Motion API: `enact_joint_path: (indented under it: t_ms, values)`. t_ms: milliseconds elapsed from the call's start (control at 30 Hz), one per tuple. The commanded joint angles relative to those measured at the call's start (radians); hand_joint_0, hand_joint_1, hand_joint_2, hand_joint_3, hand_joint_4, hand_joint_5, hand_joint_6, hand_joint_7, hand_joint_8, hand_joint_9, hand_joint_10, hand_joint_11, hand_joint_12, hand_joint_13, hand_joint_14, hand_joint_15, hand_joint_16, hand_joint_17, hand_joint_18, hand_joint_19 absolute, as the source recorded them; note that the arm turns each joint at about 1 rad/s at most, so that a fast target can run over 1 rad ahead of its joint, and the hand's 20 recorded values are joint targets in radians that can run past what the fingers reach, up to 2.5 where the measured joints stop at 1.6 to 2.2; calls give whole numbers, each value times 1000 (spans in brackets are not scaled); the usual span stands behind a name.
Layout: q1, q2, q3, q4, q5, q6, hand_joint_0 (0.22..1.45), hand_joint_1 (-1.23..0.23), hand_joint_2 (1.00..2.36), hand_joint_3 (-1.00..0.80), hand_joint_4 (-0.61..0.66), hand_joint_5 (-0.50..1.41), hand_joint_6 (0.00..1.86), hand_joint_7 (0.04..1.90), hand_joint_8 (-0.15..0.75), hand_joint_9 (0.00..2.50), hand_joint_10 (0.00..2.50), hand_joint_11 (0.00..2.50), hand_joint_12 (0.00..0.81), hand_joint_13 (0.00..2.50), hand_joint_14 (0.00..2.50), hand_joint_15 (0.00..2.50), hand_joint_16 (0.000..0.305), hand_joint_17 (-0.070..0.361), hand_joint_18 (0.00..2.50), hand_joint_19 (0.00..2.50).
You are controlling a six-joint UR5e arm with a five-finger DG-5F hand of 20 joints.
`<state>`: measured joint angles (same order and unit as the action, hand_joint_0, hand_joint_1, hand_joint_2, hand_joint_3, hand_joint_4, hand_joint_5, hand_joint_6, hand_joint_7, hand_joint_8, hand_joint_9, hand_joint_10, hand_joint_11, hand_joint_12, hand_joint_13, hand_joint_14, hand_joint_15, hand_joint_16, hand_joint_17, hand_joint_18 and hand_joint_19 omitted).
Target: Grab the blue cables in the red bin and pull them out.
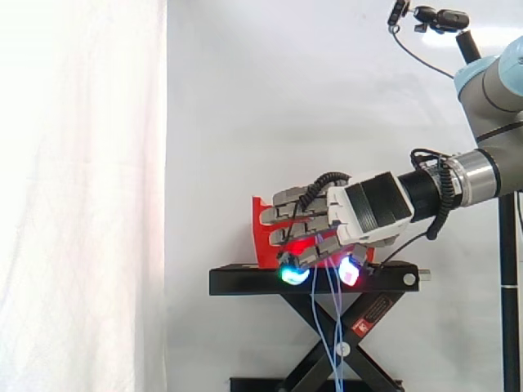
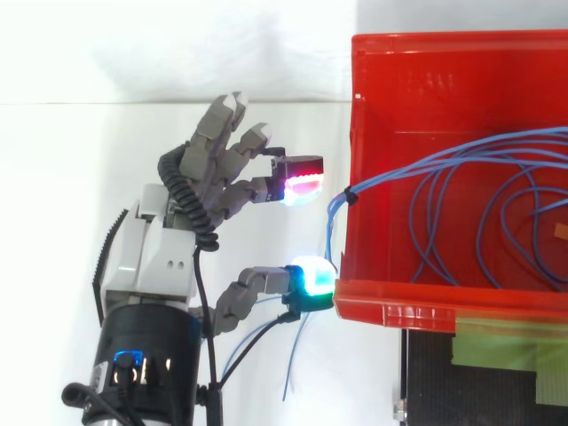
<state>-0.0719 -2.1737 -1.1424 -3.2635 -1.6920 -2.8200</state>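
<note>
A red bin (image 2: pixel 444 53) holds loops of thin blue cables (image 2: pixel 461 160). A black tie (image 2: pixel 346 197) gathers them at the bin's left wall, where they run over the rim and hang down. My hand (image 2: pixel 164 257) sits just left of that wall, half curled, with a wide gap between the red-glowing pad (image 2: pixel 300 182) and the cyan-glowing pad (image 2: pixel 311 277). The strands pass by this gap and neither pad pinches them. In the side view the hand (image 1: pixel 359 216) is in front of the bin (image 1: pixel 263 237), and the cables (image 1: pixel 331 327) dangle below it.
The bin rests on a black stand (image 1: pixel 245 282) with a scissor lift below. Green tape (image 2: pixel 506 342) lies along the stand under the bin's front lip. A white curtain (image 1: pixel 82 196) hangs at the left, and a small camera mount (image 1: pixel 433 18) sits at the upper right.
</note>
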Motion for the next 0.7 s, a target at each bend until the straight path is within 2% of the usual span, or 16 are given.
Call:
enact_joint_path:
  t_ms: [0,200,667]
  values:
    - [0,0,0,13,0,0,782,-1075,1000,-1000,67,705,7,705,241,505,7,191,355,300,6,157,54,122,202,232]
    - [0,0,0,11,0,-2,763,-1084,1000,-1000,82,700,3,756,245,497,6,191,359,296,6,153,55,124,204,237]
    - [6,-8,0,47,3,-6,748,-1080,1000,-1000,109,678,5,707,246,490,7,194,363,292,5,159,56,125,205,235]
